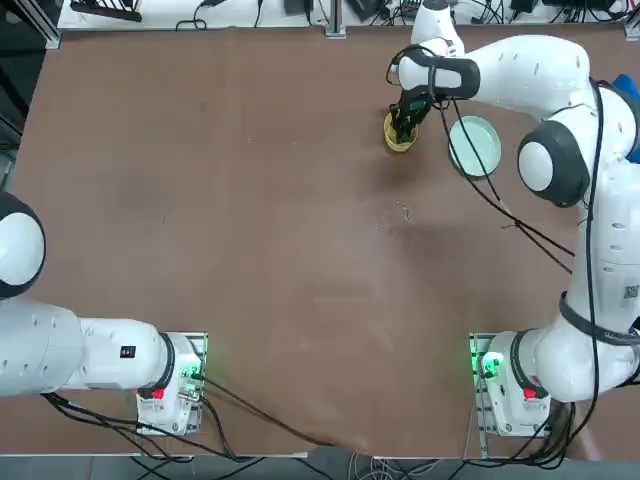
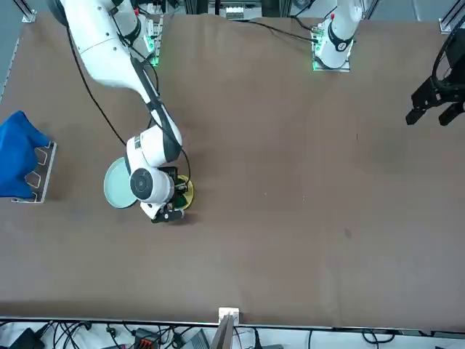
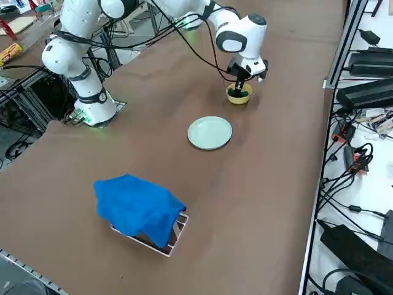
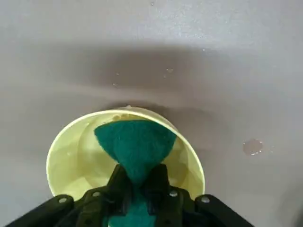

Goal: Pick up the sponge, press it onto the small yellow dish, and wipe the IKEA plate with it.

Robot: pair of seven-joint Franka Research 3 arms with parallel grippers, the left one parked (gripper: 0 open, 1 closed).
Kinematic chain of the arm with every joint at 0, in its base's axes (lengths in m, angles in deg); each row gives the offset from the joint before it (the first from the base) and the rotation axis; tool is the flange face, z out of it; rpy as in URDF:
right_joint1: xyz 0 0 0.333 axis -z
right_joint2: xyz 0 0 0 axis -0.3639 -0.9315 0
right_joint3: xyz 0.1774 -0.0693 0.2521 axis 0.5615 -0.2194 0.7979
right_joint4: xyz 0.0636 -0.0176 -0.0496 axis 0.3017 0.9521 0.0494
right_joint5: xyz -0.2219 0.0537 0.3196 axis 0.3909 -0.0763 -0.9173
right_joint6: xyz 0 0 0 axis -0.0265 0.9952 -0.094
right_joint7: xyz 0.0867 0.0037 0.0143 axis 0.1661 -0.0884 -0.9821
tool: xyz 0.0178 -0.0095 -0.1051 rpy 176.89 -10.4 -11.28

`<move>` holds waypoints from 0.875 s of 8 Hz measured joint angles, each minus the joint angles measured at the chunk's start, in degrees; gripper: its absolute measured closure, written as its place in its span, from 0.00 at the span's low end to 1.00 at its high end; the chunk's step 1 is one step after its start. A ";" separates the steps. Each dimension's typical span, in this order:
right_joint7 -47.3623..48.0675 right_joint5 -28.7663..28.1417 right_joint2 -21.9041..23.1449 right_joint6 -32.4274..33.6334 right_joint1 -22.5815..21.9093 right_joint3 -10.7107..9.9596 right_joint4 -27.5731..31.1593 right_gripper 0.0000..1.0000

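My right gripper [image 4: 137,187] is shut on the sponge [image 4: 135,144], whose dark green face fans out beyond the fingertips. The sponge hangs inside the small yellow dish [image 4: 71,156], down in its hollow; whether it touches the bottom I cannot tell. From overhead the gripper [image 1: 402,128] stands straight over the yellow dish [image 1: 391,141] at the far right of the table. The pale green IKEA plate [image 1: 475,146] lies just right of the dish, bare. In the right side view the gripper [image 3: 238,88] dips into the dish [image 3: 239,97], with the plate [image 3: 210,133] nearer the camera.
A blue cloth [image 3: 138,208] drapes over a metal holder at the table's right edge. Cables from the right arm hang over the plate's near side [image 1: 480,185]. A few small specks mark the brown table [image 1: 404,212].
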 joint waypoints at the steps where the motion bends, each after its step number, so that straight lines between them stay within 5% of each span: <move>1: 0.00 0.00 -0.01 -0.01 0.00 0.00 0.00 0.80; 7: -0.58 0.00 0.01 -0.03 -0.06 0.14 -0.22 0.80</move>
